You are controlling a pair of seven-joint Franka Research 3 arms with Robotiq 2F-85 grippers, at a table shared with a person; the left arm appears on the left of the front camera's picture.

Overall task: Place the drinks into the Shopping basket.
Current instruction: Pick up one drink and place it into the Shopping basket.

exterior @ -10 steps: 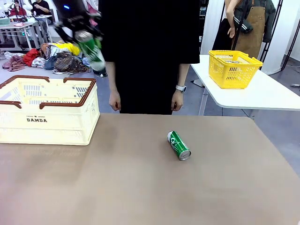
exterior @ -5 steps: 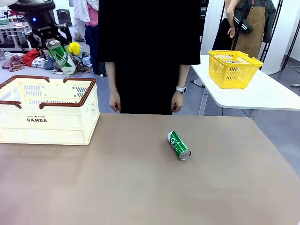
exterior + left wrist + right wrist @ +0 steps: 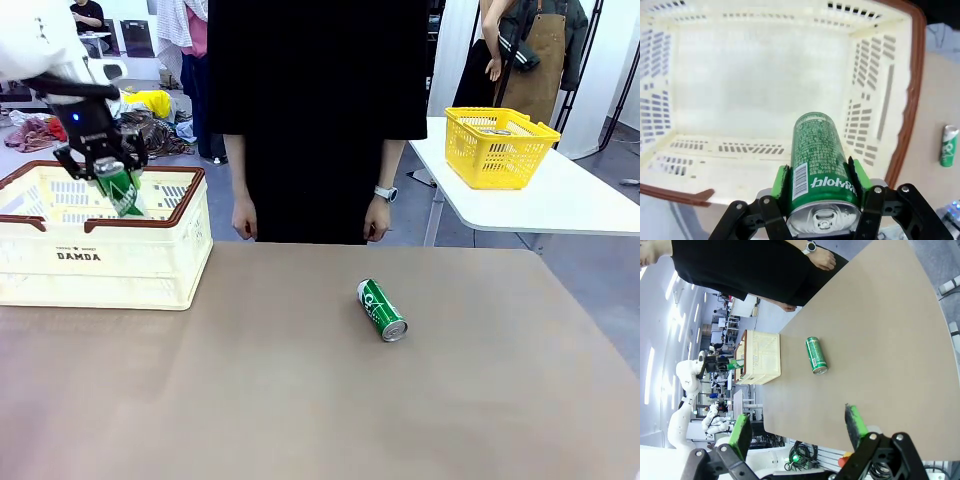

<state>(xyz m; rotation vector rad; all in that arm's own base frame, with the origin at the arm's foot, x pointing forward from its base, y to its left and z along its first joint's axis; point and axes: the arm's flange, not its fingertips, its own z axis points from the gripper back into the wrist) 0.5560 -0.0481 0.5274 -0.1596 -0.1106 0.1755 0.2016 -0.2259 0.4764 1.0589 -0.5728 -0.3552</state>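
Nearest, found the right gripper back by the robot's own edge of the table, fingers spread wide and nothing between them. Saw much bare brown top ahead of it, free for a reach.

Farther out, saw one green can lying on its side near the middle of the table, well apart from every edge and from the Shopping basket. Counted it as work left to do.

At the left side, saw the left gripper closed on a second green can, pads pressed on its two sides, silver top toward the wrist, bottom pointing down and tilted. Placed it above the basket's opening, not yet let go. Saw a bare basket floor under the can in the left wrist view, so judged no drink delivered yet. Judged plenty of room inside, with the dark brown rim as the closest edge to mind.

Beyond the table, saw a person standing with both hands hanging down, away from the cans.
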